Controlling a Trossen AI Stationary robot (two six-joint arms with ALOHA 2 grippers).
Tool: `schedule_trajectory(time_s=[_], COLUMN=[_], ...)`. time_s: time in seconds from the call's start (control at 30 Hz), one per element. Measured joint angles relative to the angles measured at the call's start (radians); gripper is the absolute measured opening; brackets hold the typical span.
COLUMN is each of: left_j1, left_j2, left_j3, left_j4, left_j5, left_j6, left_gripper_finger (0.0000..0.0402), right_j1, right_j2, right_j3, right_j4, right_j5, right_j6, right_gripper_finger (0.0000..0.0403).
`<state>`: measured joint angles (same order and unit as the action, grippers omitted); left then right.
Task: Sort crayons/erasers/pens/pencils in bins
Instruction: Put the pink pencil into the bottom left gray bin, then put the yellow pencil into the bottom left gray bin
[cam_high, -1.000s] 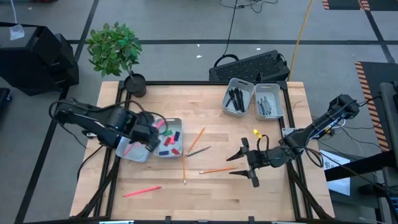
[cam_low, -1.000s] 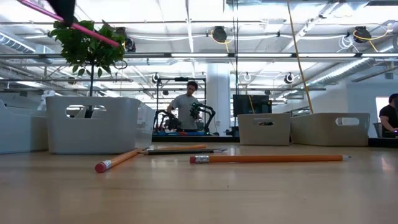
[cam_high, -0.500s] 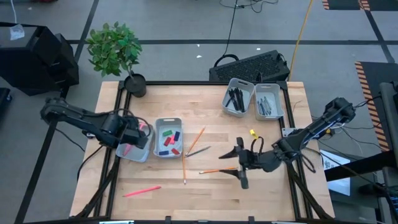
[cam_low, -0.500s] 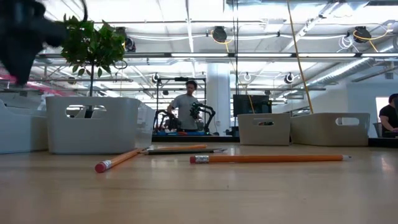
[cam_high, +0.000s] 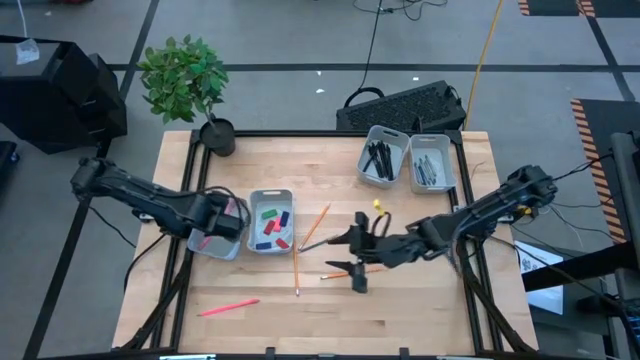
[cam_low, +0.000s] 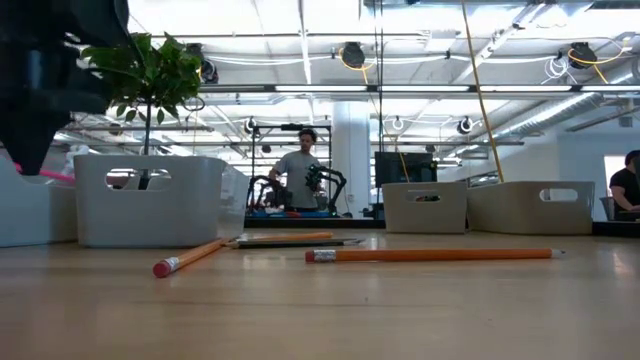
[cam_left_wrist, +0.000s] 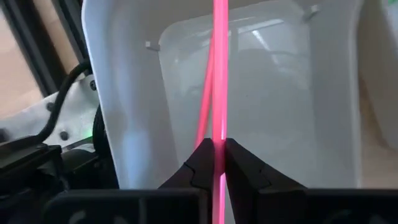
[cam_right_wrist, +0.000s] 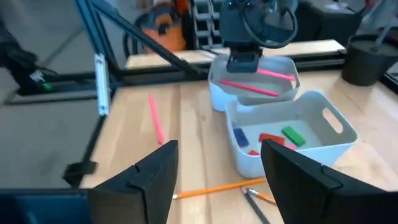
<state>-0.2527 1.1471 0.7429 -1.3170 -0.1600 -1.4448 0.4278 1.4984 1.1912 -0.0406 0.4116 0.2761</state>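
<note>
L pincer (cam_left_wrist: 217, 163) pinches pink pencil (cam_left_wrist: 219, 74) over bin (cam_left_wrist: 261, 93) just below it; R pincer (cam_right_wrist: 214, 171) spread above orange pencil (cam_right_wrist: 211, 188) on counter (cam_right_wrist: 193, 130).

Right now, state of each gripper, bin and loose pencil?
Left gripper: shut on pink pencil, over leftmost bin.
Right gripper: open, above the orange pencils mid-table.
Eraser bin: holds erasers.
Pen bin: holds pens.
Far-right bin: holds thin grey sticks.
Floor-side pink pencil: loose on table.

Left gripper (cam_left_wrist: 217, 155) closed, arm low at table's left; right gripper (cam_high: 352, 264) spread mid-table.
</note>
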Motion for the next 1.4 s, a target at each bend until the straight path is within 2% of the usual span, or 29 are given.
schedule_trajectory(time_s=[0.1,0.2,0.33,0.6,0.77,0.87,0.97,1.07,1.13,1.2,1.27,1.4], left_j1=[-0.007,-0.034,-0.045,-0.047,-0.047,-0.047,-0.047,-0.056,-0.068,-0.091,-0.116,-0.168], left_j2=[0.062,0.109,0.192,0.257,0.208,0.151,0.072,-0.014,-0.065,-0.110,-0.144,-0.181], left_j3=[0.000,0.001,-0.003,-0.015,-0.005,0.041,0.107,0.172,0.209,0.231,0.239,0.229], left_j4=[0.033,0.090,0.085,0.094,0.069,0.004,-0.103,-0.152,-0.136,-0.087,-0.016,0.185], left_j5=[0.000,-0.002,0.002,0.046,0.079,0.082,0.063,0.011,-0.044,-0.103,-0.175,-0.367], left_j6=[-0.003,-0.019,-0.061,-0.031,-0.001,0.002,-0.030,-0.079,-0.079,-0.080,-0.079,0.003], left_gripper_finger=[0.0022,0.0012,0.0018,0.0088,0.0139,0.0166,0.0184,0.0189,0.0189,0.0186,0.0183,0.0177], right_j1=[-0.023,-0.051,-0.062,-0.045,-0.025,-0.024,-0.022,-0.025,-0.024,-0.015,0.002,0.047], right_j2=[0.044,0.045,0.034,0.024,0.026,0.026,0.025,0.026,0.026,0.026,0.026,0.033], right_j3=[0.045,0.048,0.050,0.050,0.049,0.039,-0.037,-0.191,-0.306,-0.409,-0.499,-0.651], right_j4=[-0.025,0.015,0.019,-0.012,-0.085,-0.095,0.013,0.262,0.438,0.552,0.594,0.711], right_j5=[0.003,0.005,0.007,-0.026,-0.113,-0.178,-0.245,-0.334,-0.352,-0.318,-0.252,-0.159], right_j6=[0.002,0.031,0.037,0.121,0.078,0.001,-0.088,-0.121,-0.159,-0.180,-0.182,-0.227], right_gripper_finger=[0.0221,0.0221,0.0221,0.0238,0.0235,0.0227,0.0225,0.0225,0.0225,0.0224,0.0223,0.0223])
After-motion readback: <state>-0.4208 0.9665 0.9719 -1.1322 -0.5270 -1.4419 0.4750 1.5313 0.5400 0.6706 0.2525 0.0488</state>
